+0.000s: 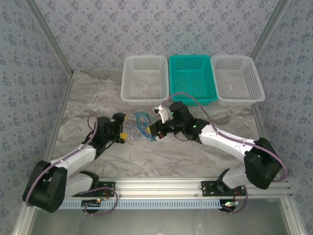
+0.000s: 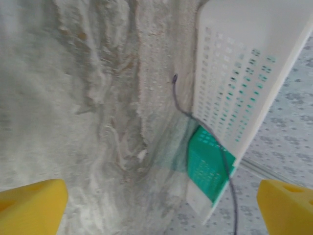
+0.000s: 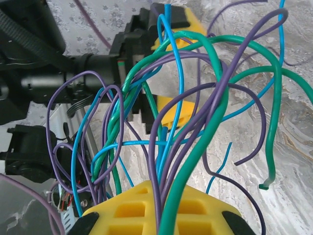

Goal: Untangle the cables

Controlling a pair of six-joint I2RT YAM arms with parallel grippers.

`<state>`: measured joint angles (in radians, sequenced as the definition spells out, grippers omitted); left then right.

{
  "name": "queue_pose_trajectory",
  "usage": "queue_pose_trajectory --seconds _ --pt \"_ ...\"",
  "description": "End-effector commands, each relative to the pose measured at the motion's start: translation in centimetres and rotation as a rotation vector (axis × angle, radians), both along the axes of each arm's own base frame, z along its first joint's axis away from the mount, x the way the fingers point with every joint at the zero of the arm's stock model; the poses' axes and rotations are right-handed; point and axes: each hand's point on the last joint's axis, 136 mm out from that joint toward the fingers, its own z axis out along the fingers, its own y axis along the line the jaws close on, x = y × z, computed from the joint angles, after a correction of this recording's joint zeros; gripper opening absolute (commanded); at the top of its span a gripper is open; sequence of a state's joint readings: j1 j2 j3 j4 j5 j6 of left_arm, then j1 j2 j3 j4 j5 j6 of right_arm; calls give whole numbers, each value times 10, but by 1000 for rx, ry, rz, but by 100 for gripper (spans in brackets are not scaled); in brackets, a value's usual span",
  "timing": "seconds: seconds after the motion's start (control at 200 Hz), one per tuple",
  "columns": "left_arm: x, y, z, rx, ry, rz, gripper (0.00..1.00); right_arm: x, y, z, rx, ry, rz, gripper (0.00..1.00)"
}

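Yellow-padded right gripper [image 3: 159, 193] pinches the thin green, blue and dark purple wire cables [image 3: 215, 98], bunched mid-frame over the marbled counter [image 1: 98, 93]. Beside them the left gripper [image 1: 124, 127] gapes wide. I'd have it take one loose strand and draw outward slowly.

You see the cables [image 1: 145, 128] as thin wires in smooth, glossy plastic sheathing, coloured green, blue and purple. On the right gripper [image 3: 157, 218], the yellow pads [image 3: 195, 215] are matt moulded plastic with square recesses. Along the worktop's far edge, a teal basket [image 1: 190, 57] stands between two white baskets [image 1: 145, 58], all of perforated plastic with a faint shine. The worktop [image 1: 98, 98] wears a marbled grey-beige cover, smooth and flat with a slight sheen. At its near edge runs a rail [image 1: 161, 183] of bare brushed metal. The arm shells [image 1: 226, 140] are glossy white plastic.
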<state>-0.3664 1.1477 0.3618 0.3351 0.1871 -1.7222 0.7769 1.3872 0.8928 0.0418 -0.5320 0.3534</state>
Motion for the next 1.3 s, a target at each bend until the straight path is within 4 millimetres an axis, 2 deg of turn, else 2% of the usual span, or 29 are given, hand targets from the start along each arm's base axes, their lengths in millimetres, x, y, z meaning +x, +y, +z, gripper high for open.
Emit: queue_pose_trajectory --seconds 0.0,0.16,0.36,0.44,0.495,0.555,0.635,0.705,0.765,0.879,0.949,1.009,1.059,1.104,1.134,1.224,1.294 --pt "23 -16 49 -152 -151 8 99 -11 4 16 62 -23 60 0" --pt "32 -26 66 -198 -214 -6 92 -14 4 26 97 -39 63 0" --pt "34 -30 96 -175 -349 -54 88 4 -11 12 62 -21 -58 0" --pt "28 -25 108 -37 -392 -97 88 14 -22 9 54 -6 -123 0" --pt "20 -15 106 131 -372 -120 88 17 -29 11 74 1 -141 0" --pt "10 -2 114 278 -379 -133 88 18 -34 13 80 -1 -154 0" --pt "-1 6 127 342 -430 -150 89 16 -38 13 70 -8 -152 0" --pt "-9 3 133 369 -451 -227 89 17 -40 15 69 -16 -154 0" --pt "-16 0 131 435 -425 -313 89 17 -41 17 70 -22 -153 0" --pt "-27 8 115 583 -278 -426 91 21 -44 19 60 -30 -166 0" --pt "-27 1 116 608 -299 -492 91 22 -44 20 58 -35 -169 0" --pt "-25 -10 117 584 -334 -534 86 22 -44 19 57 -36 -169 0" --pt "-22 -21 120 537 -366 -558 76 22 -43 20 56 -39 -170 0" --pt "-21 -33 122 475 -395 -585 62 23 -45 19 52 -37 -177 0" --pt "-20 -41 124 433 -415 -603 58 24 -45 19 48 -38 -186 0" --pt "-19 -59 126 352 -439 -662 55 30 -50 13 24 -30 -227 0" --pt "-17 -65 122 356 -424 -684 55 33 -52 10 19 -18 -239 0"
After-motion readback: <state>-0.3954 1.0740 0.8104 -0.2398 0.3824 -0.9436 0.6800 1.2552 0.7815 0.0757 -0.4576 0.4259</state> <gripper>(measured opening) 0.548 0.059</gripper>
